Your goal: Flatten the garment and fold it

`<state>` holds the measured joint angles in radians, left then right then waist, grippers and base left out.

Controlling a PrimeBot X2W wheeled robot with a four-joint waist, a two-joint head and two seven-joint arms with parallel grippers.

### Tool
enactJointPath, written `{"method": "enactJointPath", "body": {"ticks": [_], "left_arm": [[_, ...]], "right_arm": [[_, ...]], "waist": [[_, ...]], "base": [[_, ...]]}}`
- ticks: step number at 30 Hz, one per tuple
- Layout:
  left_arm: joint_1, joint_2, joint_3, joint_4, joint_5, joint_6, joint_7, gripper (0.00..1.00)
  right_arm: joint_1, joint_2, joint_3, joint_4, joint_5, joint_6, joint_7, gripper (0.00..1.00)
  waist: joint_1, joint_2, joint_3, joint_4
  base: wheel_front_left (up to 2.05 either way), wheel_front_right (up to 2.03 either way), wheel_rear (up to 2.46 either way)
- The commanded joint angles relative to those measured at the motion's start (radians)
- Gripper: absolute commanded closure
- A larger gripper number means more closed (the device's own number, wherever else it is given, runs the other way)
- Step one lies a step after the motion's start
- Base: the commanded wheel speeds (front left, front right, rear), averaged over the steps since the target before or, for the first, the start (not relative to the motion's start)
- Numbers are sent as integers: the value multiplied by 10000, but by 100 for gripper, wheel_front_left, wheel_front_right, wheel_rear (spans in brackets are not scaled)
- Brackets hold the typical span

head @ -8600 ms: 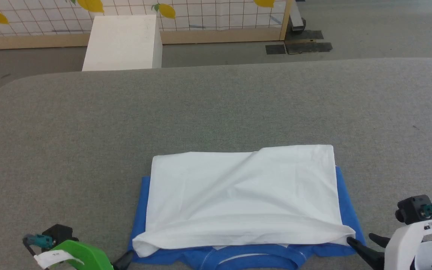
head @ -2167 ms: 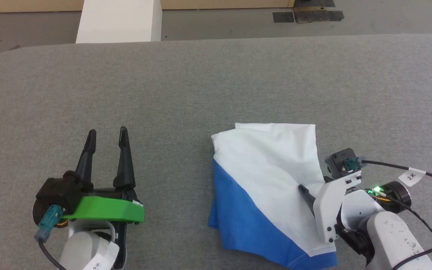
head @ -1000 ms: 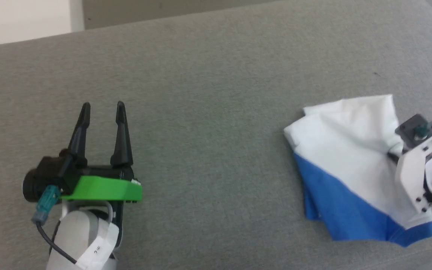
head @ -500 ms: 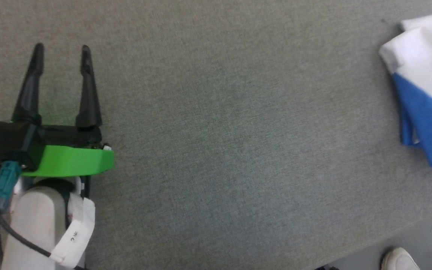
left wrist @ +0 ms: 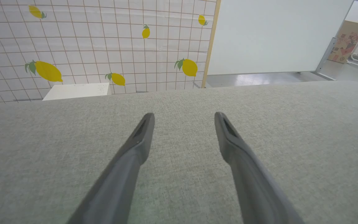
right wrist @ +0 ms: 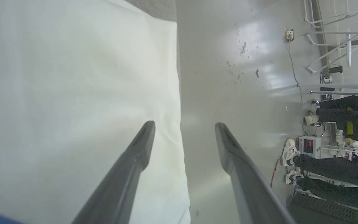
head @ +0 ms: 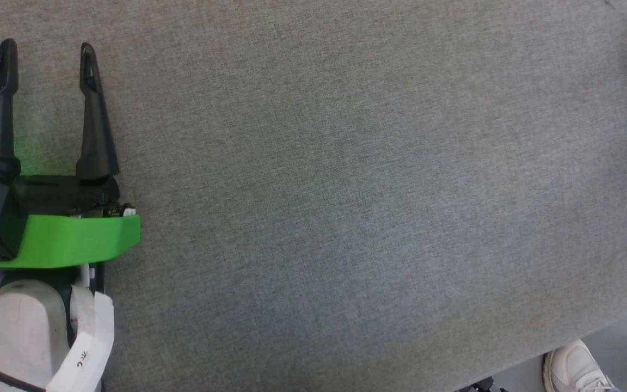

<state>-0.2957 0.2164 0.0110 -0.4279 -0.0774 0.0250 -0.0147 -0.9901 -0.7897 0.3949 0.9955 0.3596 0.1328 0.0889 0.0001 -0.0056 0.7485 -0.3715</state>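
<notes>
- The desk (head: 346, 190) is covered in grey cloth, matt, with a fine felt-like weave.
- The garment (right wrist: 73, 77) is soft white cloth, matt and smooth, faintly creased.
- The left end effector (head: 47, 48) has fingers (head: 93, 125) of dark matt plastic; the green bracket (head: 68, 239) behind them is smooth plastic with a slight sheen.
- The right end effector (right wrist: 183, 124) looks like dull dark plastic too.
- The label (head: 87, 337) looks like white paper.
- The floor (right wrist: 228, 62) is grey, smooth and glossy, scuffed in spots.
- The post (left wrist: 210, 40) is pale wood.
</notes>
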Motion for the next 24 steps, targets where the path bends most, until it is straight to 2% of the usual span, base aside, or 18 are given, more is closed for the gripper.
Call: {"method": "enactJointPath", "body": {"ticks": [1, 6, 13, 17, 24], "left_arm": [[203, 90, 72, 114, 147, 64, -16, 0], [389, -30, 80, 482, -46, 113, -397, 0], [742, -249, 208, 1174, -491, 163, -1003, 0], [902, -337, 379, 1536, -772, 207, -1244, 0], [1029, -528, 823, 1962, -1270, 422, -1589, 0]], "right_arm": [[-247, 19, -66, 165, -11, -21, -252, 0], [-552, -62, -203, 297, 376, -21, -1219, 0], [-804, 9, 28, -1030, 1367, -21, -2279, 0], [-900, 513, -84, -2040, 1996, -21, -2742, 0], [-475, 2171, -1043, -3478, 1936, -21, -3338, 0]], "waist": [[-1, 56, -219, -6], [-1, 56, -1134, 91], [-1, 56, -2648, 364], [-1, 56, -3436, 545], [-1, 56, -4468, 979]], "base": [[0, 0, 0], [0, 0, 0], [0, 0, 0], [0, 0, 0], [0, 0, 0]]}}
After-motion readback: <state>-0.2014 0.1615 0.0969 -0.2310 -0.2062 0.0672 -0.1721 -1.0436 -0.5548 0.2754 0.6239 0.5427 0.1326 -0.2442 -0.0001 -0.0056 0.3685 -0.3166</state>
